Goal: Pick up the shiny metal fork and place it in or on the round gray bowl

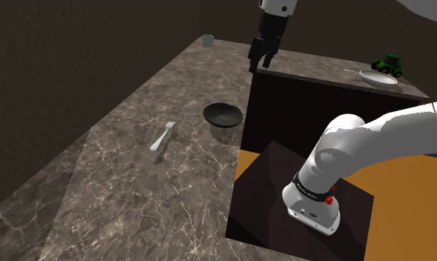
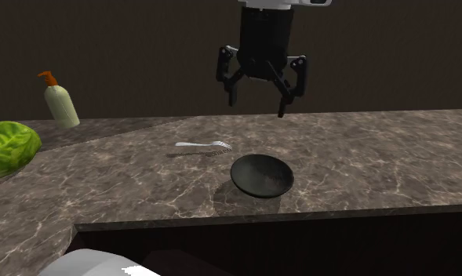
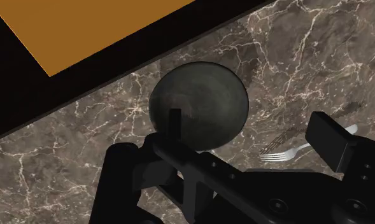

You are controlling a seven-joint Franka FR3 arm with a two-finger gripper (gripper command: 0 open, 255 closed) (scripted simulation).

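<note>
1. The all-black two-finger gripper (image 1: 263, 58) hung in the air well above the dark brown marble counter (image 1: 113, 178).
2. Its two fingers (image 2: 231, 92) stood wide apart, and nothing was between them; the pincer held no object.
3. The shiny silver metal fork (image 1: 165, 136) lay flat on the counter, apart from the gripper and not touched by it.
4. In the shoulder view the fork was to the left of the round dark grey bowl (image 1: 223, 115) and a little lower, near it but not touching.
5. In the second exterior view the fork (image 2: 204, 146) lay just behind the bowl (image 2: 261, 175) and to its left, with the tines end nearer to the bowl.
6. The bowl stood upright on the counter with nothing inside it.
7. In the wrist view the bowl (image 3: 198, 105) showed beyond the open gripper (image 3: 251, 130), and the fork (image 3: 288, 151) lay on the marble close to one finger, partly hidden by it.
8. A green leafy cabbage (image 2: 9, 145) and a pale bottle with an orange pump (image 2: 60, 102) stood at the second exterior view's left.
9. On a dark cabinet top at the shoulder view's right were a white pan (image 1: 378, 78) and a green toy tractor (image 1: 388, 64).
10. A small grey cup (image 1: 207, 40) stood on the counter's far end.
</note>
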